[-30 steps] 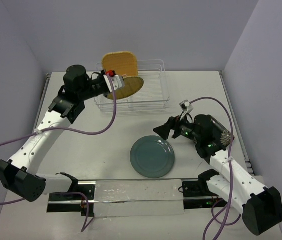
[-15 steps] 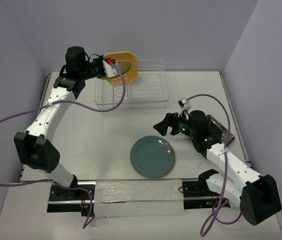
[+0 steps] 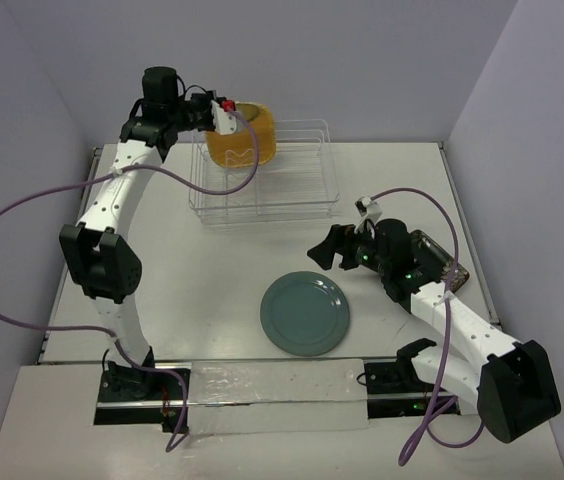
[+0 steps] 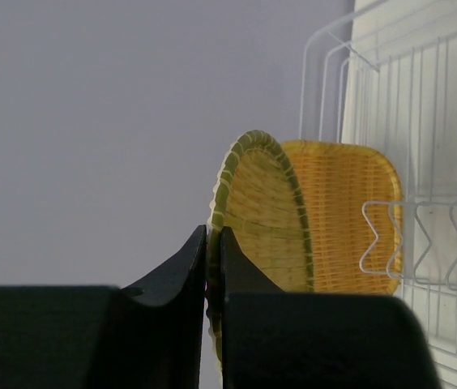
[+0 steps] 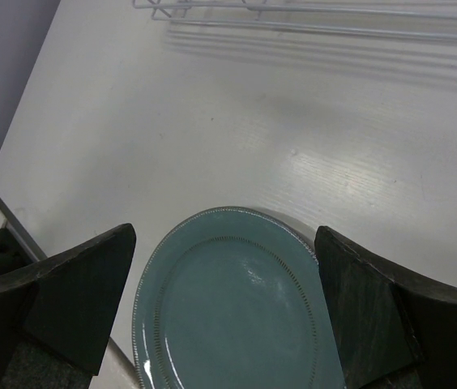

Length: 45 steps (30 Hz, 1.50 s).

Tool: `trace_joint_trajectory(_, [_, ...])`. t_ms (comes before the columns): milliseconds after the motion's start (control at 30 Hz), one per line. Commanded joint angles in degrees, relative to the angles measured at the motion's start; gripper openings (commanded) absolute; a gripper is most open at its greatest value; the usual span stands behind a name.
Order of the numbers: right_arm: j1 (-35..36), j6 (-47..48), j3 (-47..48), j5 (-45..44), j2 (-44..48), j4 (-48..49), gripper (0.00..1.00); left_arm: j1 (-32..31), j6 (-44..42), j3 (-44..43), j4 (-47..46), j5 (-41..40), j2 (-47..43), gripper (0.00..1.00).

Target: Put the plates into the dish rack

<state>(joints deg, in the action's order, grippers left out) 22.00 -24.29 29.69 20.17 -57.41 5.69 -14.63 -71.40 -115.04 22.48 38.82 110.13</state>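
Note:
My left gripper (image 3: 228,122) is shut on the rim of the small yellow grid plate (image 3: 232,152), holding it on edge over the left end of the wire dish rack (image 3: 262,213). In the left wrist view the gripper (image 4: 213,243) pinches the yellow plate (image 4: 265,219) just in front of the orange-tan plate (image 4: 350,215), which stands upright in the rack (image 4: 390,243). The orange-tan plate also shows from above (image 3: 260,125). The teal plate (image 3: 305,312) lies flat on the table. My right gripper (image 3: 327,250) is open above its far edge, with nothing between the jaws (image 5: 224,243). The dark floral plate (image 3: 442,262) lies partly under my right arm.
The rack's near rail (image 5: 309,10) runs along the top of the right wrist view. Purple cables loop from both arms. A dark rail with a clear strip (image 3: 262,385) lies along the table's near edge. Walls close in at the back and both sides.
My left arm has swung the yellow plate from a tilted pose in front of the rack to upright beside the orange-tan plate. My right gripper shifted slightly left and stays open.

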Motion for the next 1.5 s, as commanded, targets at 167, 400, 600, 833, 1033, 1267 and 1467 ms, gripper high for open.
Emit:
trace_joint_trajectory(167, [0.44, 1.17, 1.40, -1.83, 2.48, 0.20, 0.99, 0.37, -5.49, -5.25, 0.04, 4.04, 4.87, 0.00])
trace_joint_trajectory(400, [0.43, 1.17, 1.75, -1.95, 1.31, 0.20, 0.99, 0.31, -7.30, -7.31, 0.95, 5.85, 8.32, 0.00])
trace_joint_trajectory(600, [0.45, 1.87, 2.36, -3.66, 0.90, -0.42, 0.99, 0.18, -9.42, -7.26, 1.21, 5.57, 10.43, 0.00])
trace_joint_trajectory(833, [0.41, 1.73, 3.09, -3.30, 0.03, -0.59, 0.99, 0.19, -10.72, -8.08, 2.99, 7.58, 11.51, 0.00])
trace_joint_trajectory(1033, [0.41, 1.78, 3.44, -2.99, -0.77, -0.59, 0.99, -0.08, -10.60, -7.14, 2.83, 7.83, 12.33, 0.00])
trace_joint_trajectory(1267, [0.46, 1.96, 3.79, -2.95, -1.78, -0.50, 0.99, -0.57, -9.32, -7.26, 2.00, 8.65, 14.72, 0.00])
trace_joint_trajectory(1467, [0.41, 1.91, 3.92, -3.31, -2.60, -0.46, 0.99, -0.79, -10.07, -7.74, 3.17, 9.10, 16.12, 0.00])
